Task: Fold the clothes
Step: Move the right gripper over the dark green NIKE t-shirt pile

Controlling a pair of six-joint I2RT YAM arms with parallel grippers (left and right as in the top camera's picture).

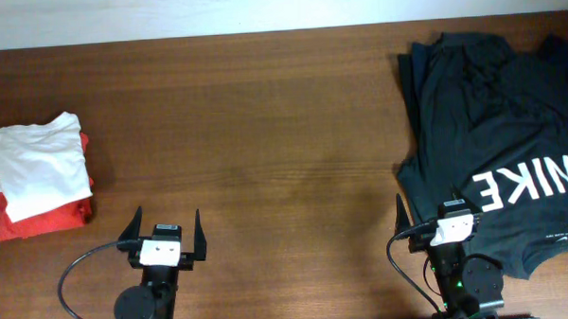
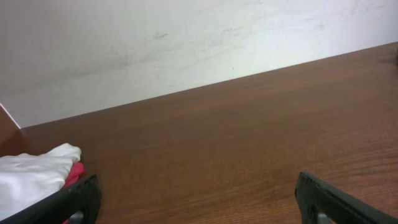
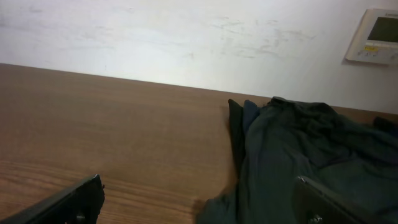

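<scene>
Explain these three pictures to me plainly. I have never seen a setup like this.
Two robot arms sit at the near edge of a wooden table. The big picture looks straight down from above. The other two come from small cameras on each arm's wrist, looking forward past its own jaws. The left gripper is open and holds nothing. The right gripper is also open and empty, hovering at the edge of a rumpled black T-shirt with white NIKE lettering. That shirt is still unfolded. At the far left lies a small folded stack, a white piece on a red piece.
</scene>
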